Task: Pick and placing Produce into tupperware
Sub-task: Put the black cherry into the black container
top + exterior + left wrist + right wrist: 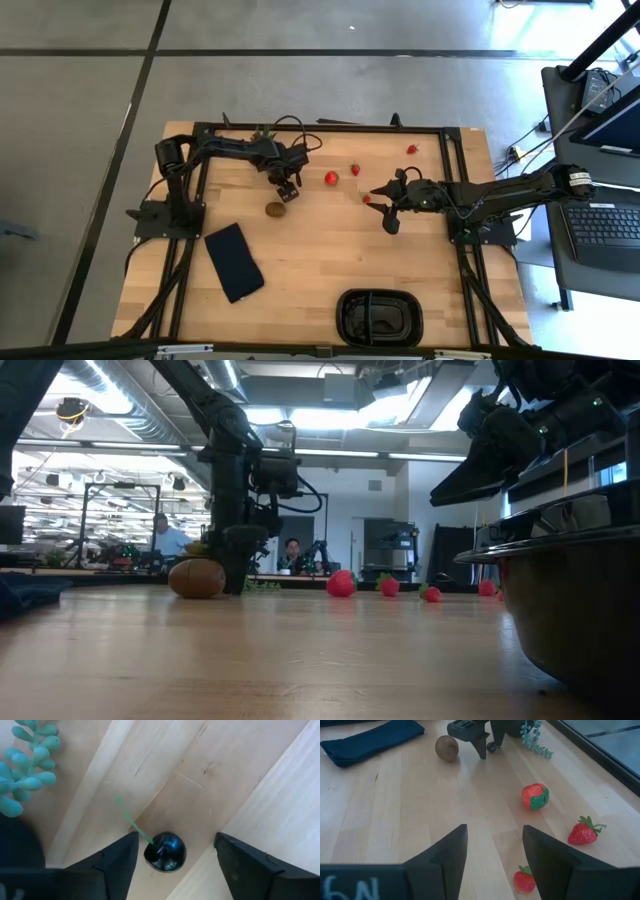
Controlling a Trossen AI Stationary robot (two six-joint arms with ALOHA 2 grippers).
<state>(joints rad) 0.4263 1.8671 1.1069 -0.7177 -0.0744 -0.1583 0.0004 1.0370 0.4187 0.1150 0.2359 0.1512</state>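
The left hand point(170, 865) is spread wide, its two fingers either side of a dark cherry point(165, 851) with a green stem, not gripping it; the kiwi point(275, 209) lies just beside. The right hand point(492, 852) hangs open and empty above bare tabletop point(330, 250), strawberries point(584, 832) scattered near it. The black tray point(380, 317) sits at the near edge, well apart, with open wood between, beside a dark cloth point(234, 262)
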